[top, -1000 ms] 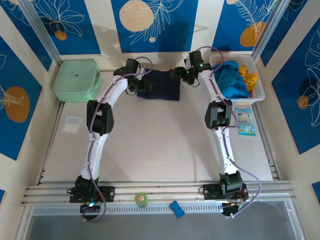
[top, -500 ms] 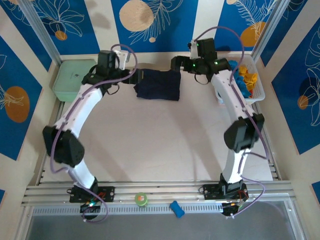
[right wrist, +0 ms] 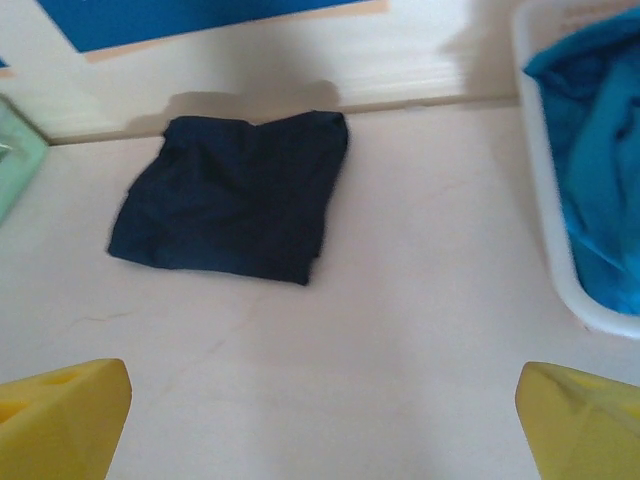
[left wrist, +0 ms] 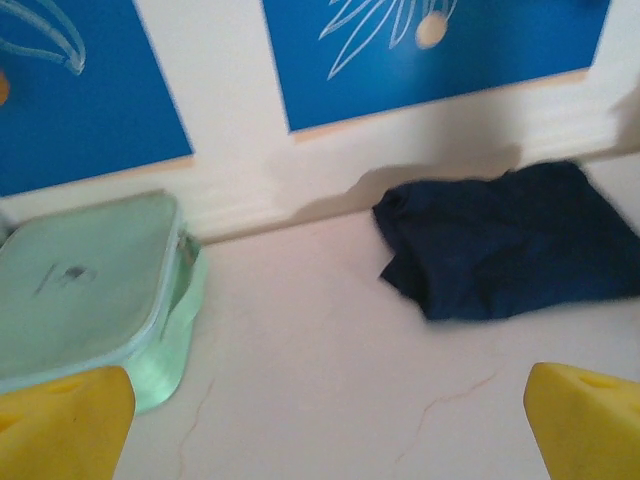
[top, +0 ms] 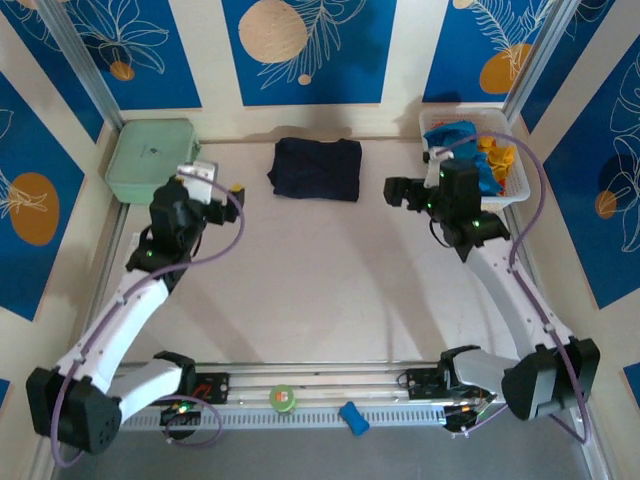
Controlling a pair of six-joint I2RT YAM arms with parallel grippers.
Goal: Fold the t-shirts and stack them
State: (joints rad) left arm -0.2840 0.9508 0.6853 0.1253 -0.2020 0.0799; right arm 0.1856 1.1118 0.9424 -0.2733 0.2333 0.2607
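Observation:
A dark navy t-shirt lies folded into a rectangle at the back middle of the table, also seen as navy t-shirt and navy t-shirt. A turquoise-blue t-shirt and an orange-yellow t-shirt sit bunched in the white basket at the back right; turquoise t-shirt shows there too. My left gripper stands open to the left of the navy shirt, holding nothing. My right gripper is open to its right, empty, its yellow fingertips wide apart.
A pale mint-green box stands at the back left, box close to my left gripper. A small white packet lies at the left edge. A green tape roll and a blue piece rest on the front rail.
Both arms have pulled back from the navy shirt toward the near side and outward. The left gripper opened wider. The folded shirt stays lying at the back.

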